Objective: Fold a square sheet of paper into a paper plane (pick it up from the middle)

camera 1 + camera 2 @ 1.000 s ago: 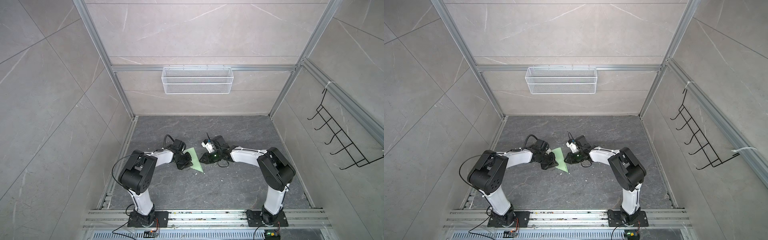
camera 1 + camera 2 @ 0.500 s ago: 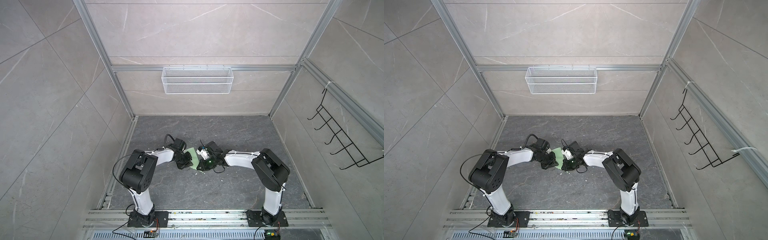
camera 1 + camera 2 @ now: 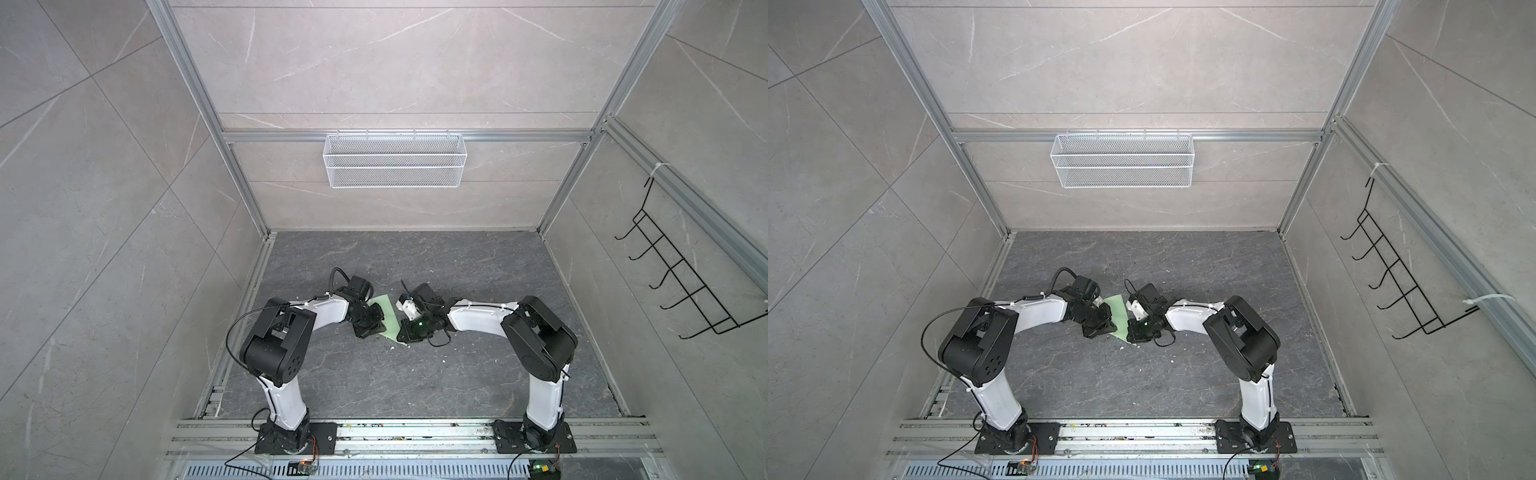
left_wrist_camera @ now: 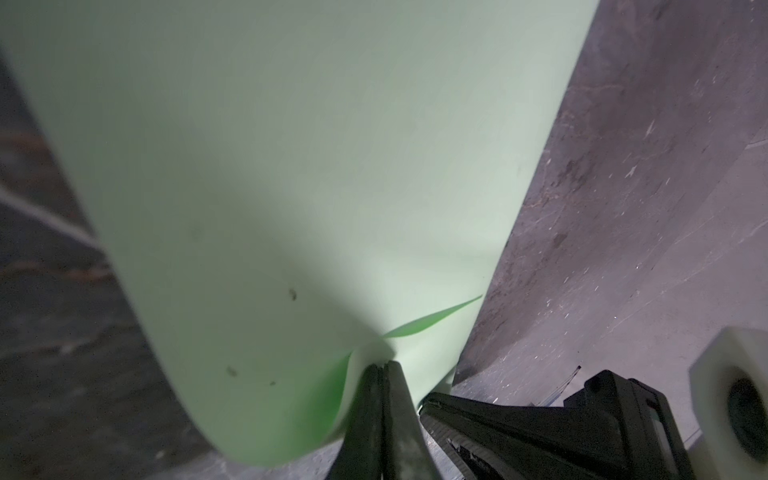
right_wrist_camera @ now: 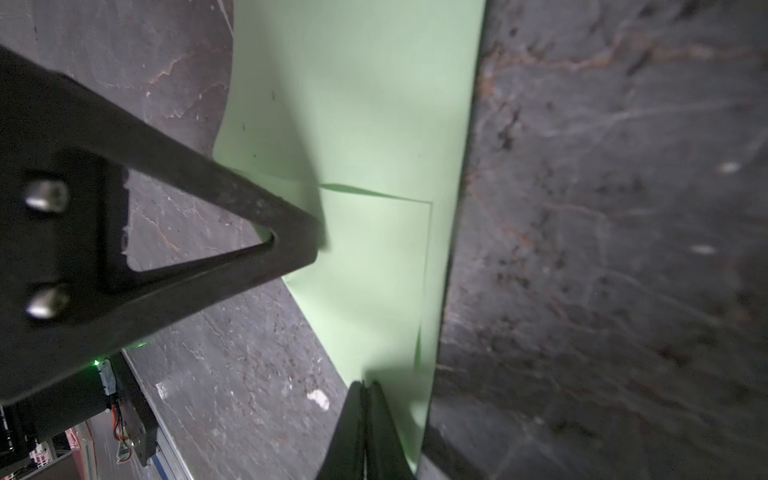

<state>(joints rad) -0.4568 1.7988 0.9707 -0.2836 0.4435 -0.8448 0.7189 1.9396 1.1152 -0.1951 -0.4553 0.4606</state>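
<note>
- The green paper (image 3: 385, 312) sits mid-floor, a narrow, partly folded strip slanting between the two arms; that's clear in both top views (image 3: 1118, 316).
- Close in from the left wrist, the paper (image 4: 291, 166) fills most of the picture, smooth and pale, with one layer lifting open in a thin slit near its lower edge.
- From the right wrist, the paper (image 5: 365, 124) shows folded layers, with a straight flap edge lying across it and one long edge running straight along the floor.
- The left gripper (image 4: 384, 368) has its fingers pressed tight together, nipping the paper's edge, and the sheet puckers around the tips.
- The right gripper (image 5: 365, 386) is also pinched together on the paper, down at the narrow end.
- The two claws are just beside each other, the left gripper (image 3: 376, 326) on one side of the strip and the right gripper (image 3: 402, 332) on the other.
- The right wrist view also catches the left gripper's black triangular finger (image 5: 291, 245), its tip resting on the paper.
- Beneath it all is the dark stone floor (image 3: 457, 374), flecked with small white scraps (image 5: 318, 399).
- On the back wall is a white wire basket (image 3: 395, 166), and on the right wall a black hook rack (image 3: 685, 286).
</note>
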